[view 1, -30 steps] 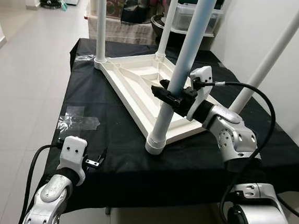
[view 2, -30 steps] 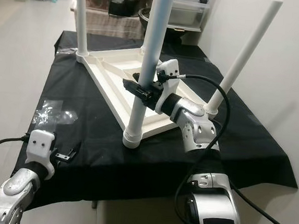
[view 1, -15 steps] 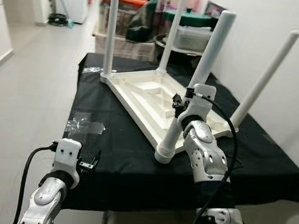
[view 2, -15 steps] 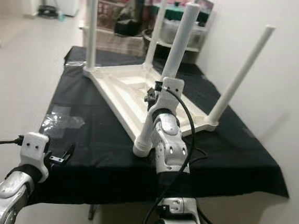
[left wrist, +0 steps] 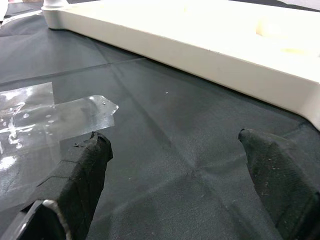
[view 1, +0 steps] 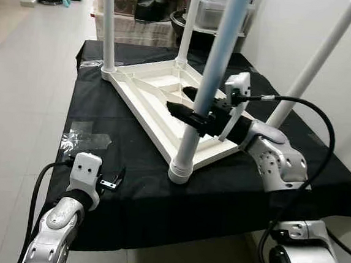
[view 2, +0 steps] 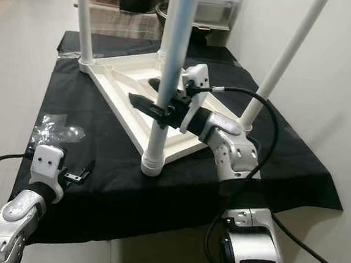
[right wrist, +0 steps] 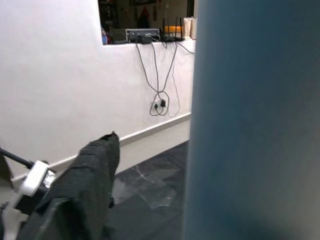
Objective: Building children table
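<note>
Four white legs (view 1: 207,85) up from upturned children's table (view 1: 160,96).

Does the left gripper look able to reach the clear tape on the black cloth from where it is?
Probably yes. The left gripper hovers open over the black cloth, and the clear tape lies just ahead of it with only bare cloth between; the white tabletop sits off to the side.
</note>
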Available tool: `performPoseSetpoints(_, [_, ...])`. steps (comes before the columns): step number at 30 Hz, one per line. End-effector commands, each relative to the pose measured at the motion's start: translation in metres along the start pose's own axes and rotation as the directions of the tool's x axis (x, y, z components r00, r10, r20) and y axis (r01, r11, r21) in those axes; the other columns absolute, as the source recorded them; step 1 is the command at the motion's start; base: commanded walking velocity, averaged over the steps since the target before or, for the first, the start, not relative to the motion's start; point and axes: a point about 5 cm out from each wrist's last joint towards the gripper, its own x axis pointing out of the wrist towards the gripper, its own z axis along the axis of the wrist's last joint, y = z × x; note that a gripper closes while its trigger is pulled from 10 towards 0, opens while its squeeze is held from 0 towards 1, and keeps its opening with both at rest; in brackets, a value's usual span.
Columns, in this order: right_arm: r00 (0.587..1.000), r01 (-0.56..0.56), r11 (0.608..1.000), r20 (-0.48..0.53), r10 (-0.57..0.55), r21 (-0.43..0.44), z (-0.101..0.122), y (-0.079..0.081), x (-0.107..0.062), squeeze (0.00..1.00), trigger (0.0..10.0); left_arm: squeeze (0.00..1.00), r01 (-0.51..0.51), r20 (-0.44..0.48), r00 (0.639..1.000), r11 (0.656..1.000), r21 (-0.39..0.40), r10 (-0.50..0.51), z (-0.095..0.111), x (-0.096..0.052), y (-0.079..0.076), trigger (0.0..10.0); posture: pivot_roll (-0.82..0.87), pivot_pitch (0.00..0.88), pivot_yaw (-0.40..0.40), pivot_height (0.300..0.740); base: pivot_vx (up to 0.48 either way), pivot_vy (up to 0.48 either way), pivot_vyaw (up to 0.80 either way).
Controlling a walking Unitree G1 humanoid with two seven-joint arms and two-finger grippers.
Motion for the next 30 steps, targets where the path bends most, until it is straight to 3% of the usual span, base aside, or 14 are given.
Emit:
performPoseSetpoints(1, [0.997, -0.049, 0.999, -0.057, 0.050, 0.012, -0.018, 0.008, 0.006, 0.00, 0.0, 0.00, 0.000, -0.014, 1.000, 1.000, -0.007, 0.000, -0.005, -0.001, -0.002, 10.0, 0.05, 0.000, -0.141, 0.740, 0.000, 0.000, 0.00])
performPoseSetpoints(5, [0.992, -0.011, 0.999, -0.124, 0.016, 0.035, -0.039, 0.017, 0.009, 0.00, 0.0, 0.00, -0.003, -0.014, 1.000, 1.000, -0.005, 0.002, -0.005, -0.002, -0.001, 10.0, 0.05, 0.000, -0.143, 0.740, 0.000, 0.000, 0.00])
performPoseSetpoints(6, [0.960, 0.172, 0.985, -0.226, -0.168, -0.002, -0.056, 0.011, 0.011, 0.00, 0.0, 0.00, -0.004, -0.017, 1.000, 1.000, -0.003, 0.004, -0.005, -0.004, 0.000, 10.0, 0.05, 0.000, -0.144, 0.740, 0.000, 0.000, 0.00])
performPoseSetpoints(7, [0.960, 0.172, 0.985, -0.226, -0.168, -0.002, -0.056, 0.011, 0.011, 0.00, 0.0, 0.00, -0.004, -0.017, 1.000, 1.000, -0.003, 0.004, -0.005, -0.004, 0.000, 10.0, 0.05, 0.000, -0.144, 0.740, 0.000, 0.000, 0.00])
performPoseSetpoints(9, [0.687, 0.595, 0.759, -0.324, -0.651, -0.265, -0.077, -0.015, 0.002, 0.00, 0.0, 0.00, -0.008, -0.022, 1.000, 1.000, -0.005, 0.008, -0.007, -0.006, 0.001, 10.0, 0.04, 0.000, -0.141, 0.740, 0.000, 0.000, 0.00])
performPoseSetpoints(10, [0.687, 0.595, 0.759, -0.324, -0.651, -0.265, -0.077, -0.015, 0.002, 0.00, 0.0, 0.00, -0.008, -0.022, 1.000, 1.000, -0.005, 0.008, -0.007, -0.006, 0.001, 10.0, 0.04, 0.000, -0.141, 0.740, 0.000, 0.000, 0.00])
performPoseSetpoints(11, [0.563, 0.709, 0.648, -0.330, -0.758, -0.278, -0.085, -0.018, -0.007, 0.00, 0.0, 0.00, -0.008, -0.025, 1.000, 1.000, -0.005, 0.008, -0.008, -0.006, 0.001, 10.0, 0.04, 0.000, -0.137, 0.740, 0.000, 0.000, 0.00])
performPoseSetpoints(12, [0.513, 0.762, 0.603, -0.348, -0.785, -0.237, -0.093, -0.011, -0.010, 0.00, 4.5, 0.00, -0.003, -0.026, 1.000, 1.000, -0.005, 0.003, -0.008, -0.006, -0.001, 10.0, 0.04, 0.000, -0.137, 0.740, 0.000, 0.000, 0.00])
performPoseSetpoints(13, [0.519, 0.774, 0.608, -0.373, -0.770, -0.177, -0.097, -0.001, -0.009, 0.00, 10.0, 0.00, 0.000, -0.026, 1.000, 1.000, -0.006, -0.001, -0.008, -0.005, -0.003, 10.0, 0.04, 0.000, -0.137, 0.740, 0.000, 0.000, 0.00])
performPoseSetpoints(21, [0.639, 0.704, 0.704, -0.350, -0.685, -0.093, -0.092, 0.018, 0.001, 0.00, 10.0, 0.00, 0.005, -0.024, 1.000, 1.000, -0.008, -0.005, -0.007, -0.003, -0.003, 10.0, 0.03, 0.000, -0.129, 0.740, 0.000, 0.000, 0.00])
performPoseSetpoints(22, [0.705, 0.672, 0.741, -0.301, -0.642, -0.008, -0.083, 0.016, 0.002, 1.00, 10.0, 0.00, 0.004, -0.023, 1.000, 1.000, -0.008, -0.004, -0.007, -0.002, -0.003, 10.0, 0.03, 0.000, -0.132, 0.740, 0.000, 0.000, 0.00])
performPoseSetpoints(25, [0.795, 0.580, 0.812, -0.259, -0.548, 0.062, -0.071, 0.014, 0.007, 1.00, 10.0, 0.00, 0.003, -0.022, 1.000, 1.000, -0.009, -0.004, -0.006, -0.002, -0.003, 10.0, 0.03, 0.000, -0.132, 0.740, 0.000, 0.000, 0.00])
performPoseSetpoints(26, [0.867, 0.469, 0.880, -0.226, -0.444, 0.070, -0.058, 0.009, 0.011, 0.65, 10.0, 0.00, 0.001, -0.021, 1.000, 1.000, -0.011, -0.001, -0.007, -0.002, -0.003, 10.0, 0.03, 0.000, -0.139, 0.740, 0.000, 0.000, 0.00])
performPoseSetpoints(30, [0.901, 0.398, 0.915, -0.215, -0.376, 0.065, -0.049, 0.006, 0.013, 0.65, 10.0, 0.00, -0.001, -0.021, 1.000, 1.000, -0.012, 0.000, -0.007, -0.002, -0.003, 10.0, 0.03, 0.000, -0.139, 0.740, 0.000, 0.000, 0.00])
